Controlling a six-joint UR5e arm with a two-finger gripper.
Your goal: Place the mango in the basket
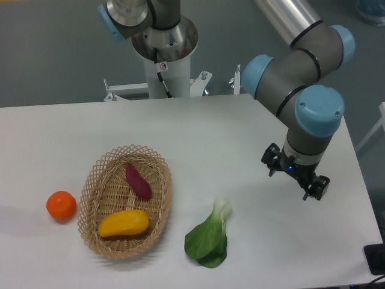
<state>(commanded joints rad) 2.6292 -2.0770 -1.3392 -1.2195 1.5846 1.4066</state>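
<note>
The yellow mango (pixel 123 223), orange-tinted at its left end, lies inside the tan wicker basket (pixel 162 201), in its near part. The basket sits on the white table at the front left. My gripper (pixel 295 175) hangs over the right side of the table, far to the right of the basket and apart from all the produce. It holds nothing that I can see. Its fingers show below the black wrist mount, and the jaws stand wide open.
A purple sweet potato (pixel 138 182) lies in the far part of the basket. A round orange (pixel 61 205) sits on the table left of the basket. A green bok choy (pixel 209 238) lies right of it. The robot base (pixel 163 54) stands behind the table.
</note>
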